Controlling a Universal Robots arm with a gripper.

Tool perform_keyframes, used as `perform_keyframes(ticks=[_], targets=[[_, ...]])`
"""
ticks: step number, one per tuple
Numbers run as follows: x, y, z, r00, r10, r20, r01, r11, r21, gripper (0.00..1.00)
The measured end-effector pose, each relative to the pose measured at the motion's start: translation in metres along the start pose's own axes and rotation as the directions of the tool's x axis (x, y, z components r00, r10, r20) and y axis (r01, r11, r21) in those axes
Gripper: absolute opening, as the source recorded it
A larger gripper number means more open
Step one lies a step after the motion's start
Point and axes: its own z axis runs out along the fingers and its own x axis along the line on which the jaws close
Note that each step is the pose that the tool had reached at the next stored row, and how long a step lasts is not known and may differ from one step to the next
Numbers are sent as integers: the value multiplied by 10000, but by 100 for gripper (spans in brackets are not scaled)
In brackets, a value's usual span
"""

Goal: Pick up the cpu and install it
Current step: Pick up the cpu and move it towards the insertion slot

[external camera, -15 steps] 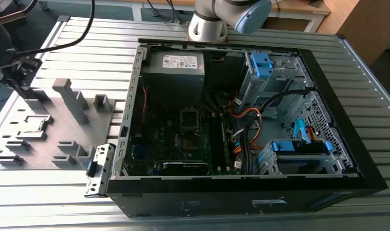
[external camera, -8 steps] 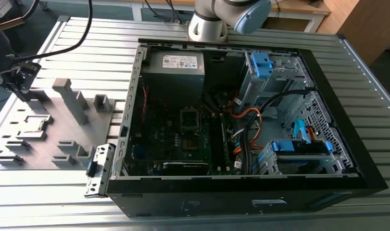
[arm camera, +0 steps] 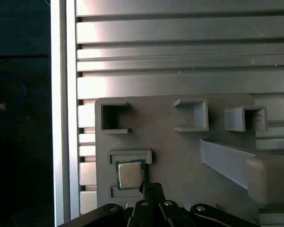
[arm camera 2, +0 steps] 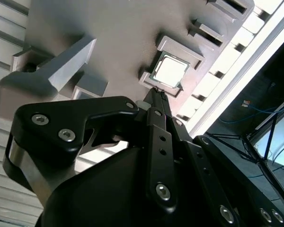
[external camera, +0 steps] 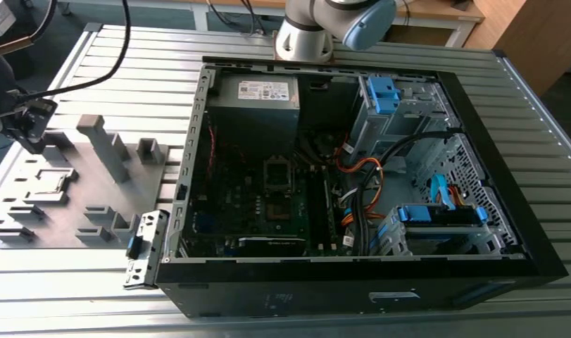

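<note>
The cpu (arm camera: pixel 129 174) is a small silver-topped square chip lying flat in a shallow nest of the grey fixture plate (arm camera: pixel 180 146). It also shows as a bright square cpu (arm camera 2: pixel 169 70) in the second wrist view and as a tiny cpu (external camera: pixel 51 184) at the exterior view's left. My gripper (arm camera: pixel 152 188) hovers just beside the chip's edge without touching it, its thin black fingers drawn together to a point, shut on nothing. The gripper (arm camera 2: pixel 156 96) tip sits a short way off the nest. In the exterior view the gripper (external camera: pixel 29 127) hangs over the fixture's far part.
An open computer case (external camera: pixel 510 232) fills the middle of the slatted aluminium table, with the motherboard's dark socket frame (external camera: pixel 279 172) inside among cables and blue drive clips. Tall grey posts (external camera: pixel 105 144) rise from the fixture plate near the gripper. The table's edge (arm camera: pixel 64 118) lies close by.
</note>
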Motion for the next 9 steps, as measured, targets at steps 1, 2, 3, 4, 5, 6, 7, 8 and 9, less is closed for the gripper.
perform_keyframes(ticks=[1,2,3,4,5,6,7,8,9], targets=[[11,-1,17,10000,0,0,0,10000,0,11],[22,-3,35,10000,0,1,0,10000,-1,11],[32,-4,55,10000,0,1,0,10000,-1,11],[39,-5,73,10000,0,2,0,10000,-1,11],[45,-7,90,10000,-1,-1,1,10000,-1,11],[50,-8,108,10000,-1,-2,1,10000,-1,11],[57,-8,124,10000,0,-4,0,10000,0,11],[63,-10,136,10000,1,-7,-1,10000,0,11],[69,-11,147,10000,0,-9,0,10000,1,11]])
